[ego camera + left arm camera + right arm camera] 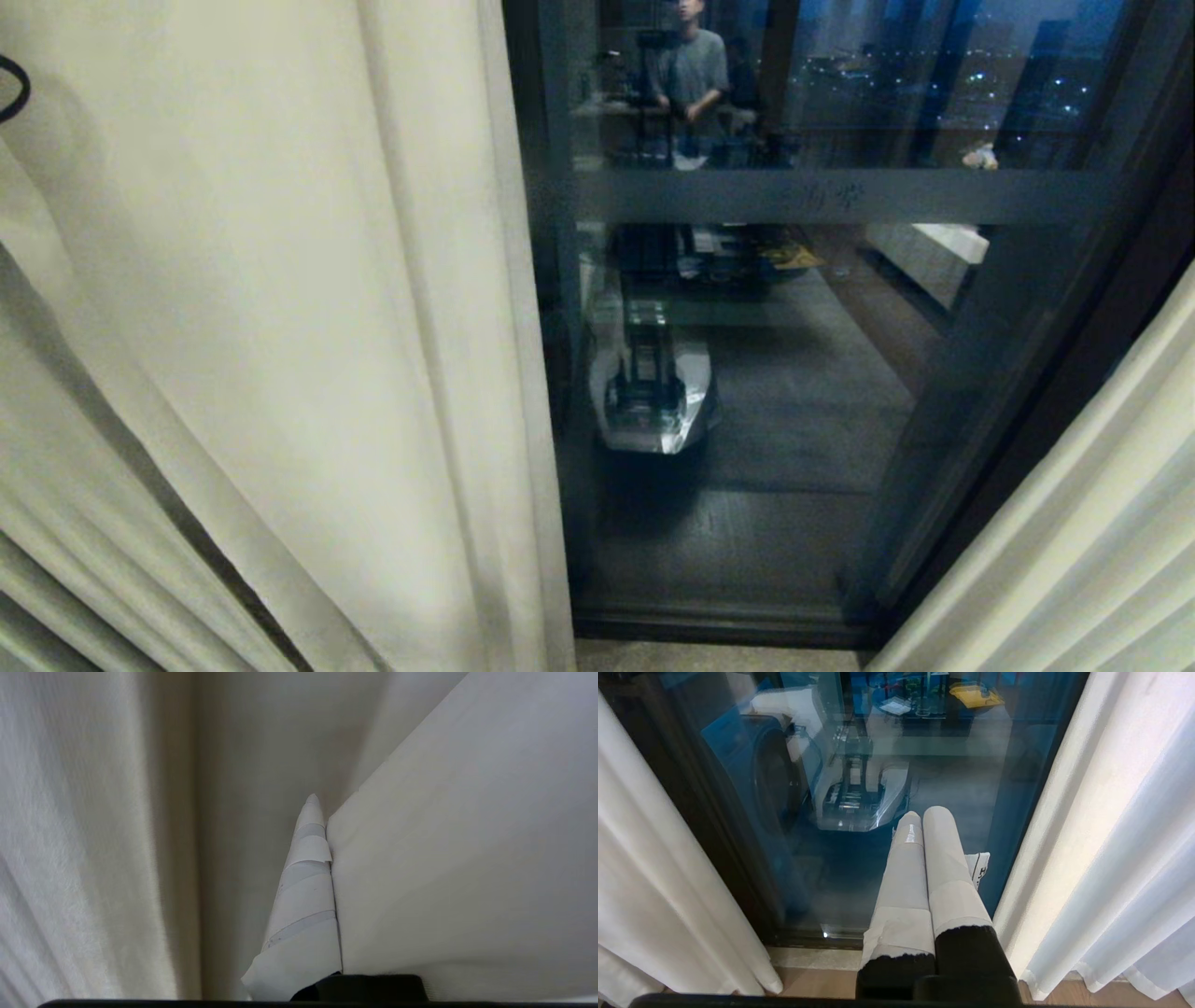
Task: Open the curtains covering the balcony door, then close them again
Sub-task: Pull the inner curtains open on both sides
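The left curtain [280,327] hangs over the left half of the head view, with its folds drawn slantwise. The right curtain [1074,541] shows at the lower right. Between them the balcony door [794,392] is uncovered, dark-framed with a grey band. My left gripper [322,812] is out of the head view. In its wrist view, one taped finger [306,882] presses against a fold of curtain [444,858] that hides the other finger. My right gripper [924,816] is shut on nothing, low before the door glass [794,858], between the two curtains [654,858] [1111,835].
The glass reflects a standing person [695,70], a table with clutter and the robot's base [653,392]. The dark door sill [728,621] runs along the bottom, with a pale strip and wooden floor [817,982] in front. A black cable loop [9,89] shows at far left.
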Controlling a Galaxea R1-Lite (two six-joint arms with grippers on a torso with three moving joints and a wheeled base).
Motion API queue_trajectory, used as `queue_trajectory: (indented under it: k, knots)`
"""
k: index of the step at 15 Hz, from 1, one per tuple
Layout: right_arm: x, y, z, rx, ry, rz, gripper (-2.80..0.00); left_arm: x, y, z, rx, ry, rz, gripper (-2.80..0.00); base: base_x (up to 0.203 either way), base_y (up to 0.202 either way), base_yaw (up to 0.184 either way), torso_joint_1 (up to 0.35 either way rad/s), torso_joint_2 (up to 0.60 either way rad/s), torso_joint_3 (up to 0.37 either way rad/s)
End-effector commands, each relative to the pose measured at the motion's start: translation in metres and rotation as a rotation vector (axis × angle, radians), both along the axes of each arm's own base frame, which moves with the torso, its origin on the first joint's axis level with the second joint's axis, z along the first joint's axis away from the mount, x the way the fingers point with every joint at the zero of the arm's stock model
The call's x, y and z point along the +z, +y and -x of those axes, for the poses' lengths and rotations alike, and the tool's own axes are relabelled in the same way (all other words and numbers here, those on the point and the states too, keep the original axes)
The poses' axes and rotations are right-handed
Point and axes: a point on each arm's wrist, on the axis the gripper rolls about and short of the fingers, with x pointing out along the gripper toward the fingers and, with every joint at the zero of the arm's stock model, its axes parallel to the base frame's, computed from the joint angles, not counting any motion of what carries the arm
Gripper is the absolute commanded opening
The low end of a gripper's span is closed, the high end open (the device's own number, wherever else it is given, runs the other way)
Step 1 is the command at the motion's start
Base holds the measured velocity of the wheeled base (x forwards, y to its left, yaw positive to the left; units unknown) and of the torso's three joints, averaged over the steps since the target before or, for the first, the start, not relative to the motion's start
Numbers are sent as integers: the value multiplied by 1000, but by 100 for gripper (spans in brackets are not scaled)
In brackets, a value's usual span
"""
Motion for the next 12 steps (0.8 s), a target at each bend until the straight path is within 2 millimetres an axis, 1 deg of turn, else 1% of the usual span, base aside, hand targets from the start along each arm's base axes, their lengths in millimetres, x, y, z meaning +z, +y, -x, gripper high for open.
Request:
queue_trajectory:
  k: [1,4,7,10,12]
  knots:
    - [0,0,0,0,0,0,-280,-22,21,-14,29,41,38,-280,0,0,0,0,0,0]
    - [0,0,0,0,-1,0,-280,-39,46,-18,54,63,68,-280,0,0,0,0,0,0]
    - [0,0,0,0,0,0,-280,-53,68,-17,78,86,92,-280,0,0,0,0,0,0]
    - [0,0,0,0,0,0,-280,-64,85,-15,110,103,108,-280,0,0,0,0,0,0]
    - [0,0,0,0,0,0,-280,-68,92,-14,127,111,115,-280,0,0,0,0,0,0]
